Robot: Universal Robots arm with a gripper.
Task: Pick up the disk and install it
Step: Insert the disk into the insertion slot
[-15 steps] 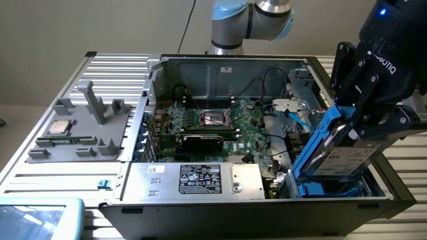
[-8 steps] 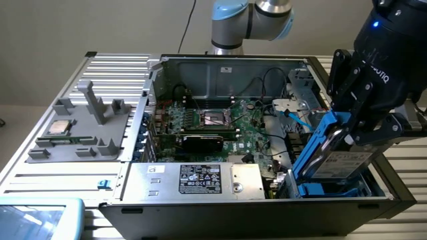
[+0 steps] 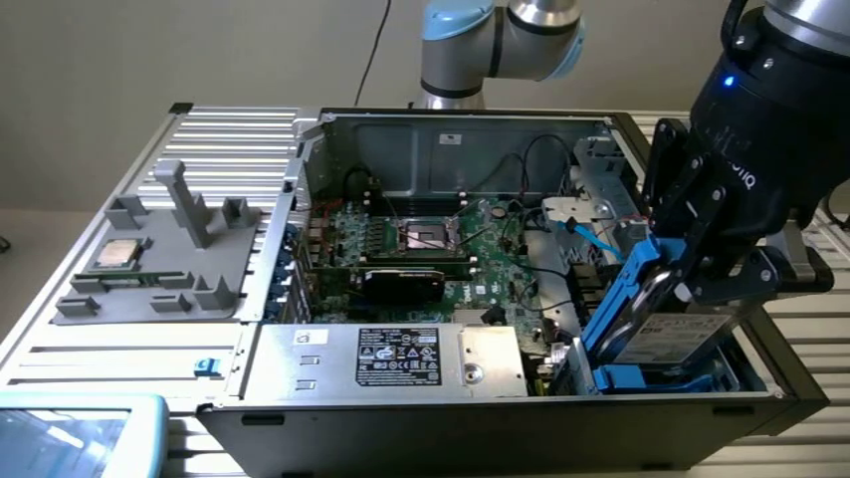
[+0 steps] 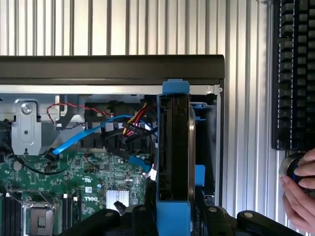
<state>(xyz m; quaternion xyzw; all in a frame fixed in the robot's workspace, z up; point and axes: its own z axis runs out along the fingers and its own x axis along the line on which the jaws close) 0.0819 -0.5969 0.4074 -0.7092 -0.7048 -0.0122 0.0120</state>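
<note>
- Your gripper point(image 3: 698, 289) is clamped on the disk point(image 3: 675, 337), fingers on either side of its blue bracket point(image 3: 622, 299).
- The disk sits upright, its lower end inside the computer case point(image 3: 439, 438), at the near corner on the exterior view's right.
- You have a person's hand point(image 4: 300, 196) beside the keyboard point(image 4: 293, 73), outside the case.

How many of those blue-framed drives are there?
2. One disk is gripped in the hand, upright in the case at the exterior view's right; another blue bracket sits beneath it, mostly hidden.
</note>
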